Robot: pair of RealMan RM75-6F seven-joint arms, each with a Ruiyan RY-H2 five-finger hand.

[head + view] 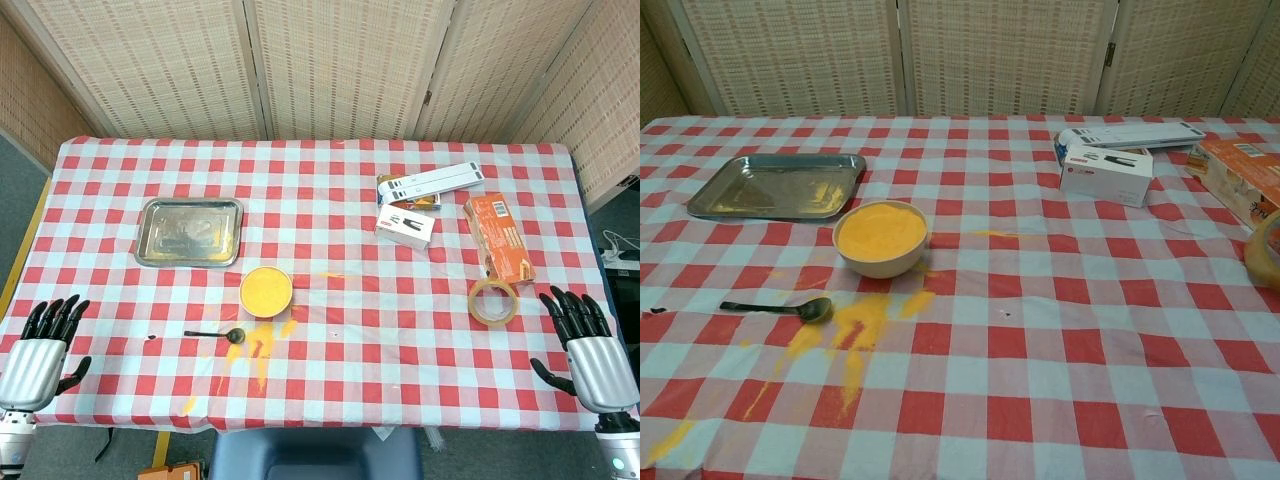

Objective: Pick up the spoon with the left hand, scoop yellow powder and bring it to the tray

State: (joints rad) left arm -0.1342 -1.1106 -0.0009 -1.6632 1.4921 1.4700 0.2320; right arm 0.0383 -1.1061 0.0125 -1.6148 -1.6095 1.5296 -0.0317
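Both hands, left hand (pixel 40 345) and right hand (pixel 590 350), hover empty, fingers spread, wrists cropped.

Even, bright overhead light in both views; shadows soft and short. Mild glare on the tray (pixel 777 186). Focus sharp; chest view slightly warmer, little edge distortion.

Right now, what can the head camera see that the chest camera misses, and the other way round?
Only the head view shows the open left hand and right hand at the table's near corners, plus the whole clear tape roll. The chest view adds nothing new, only a closer look. Both show the silver metal tray, the bowl of yellow powder, the dark spoon, spilled powder, the white boxes and the orange box.
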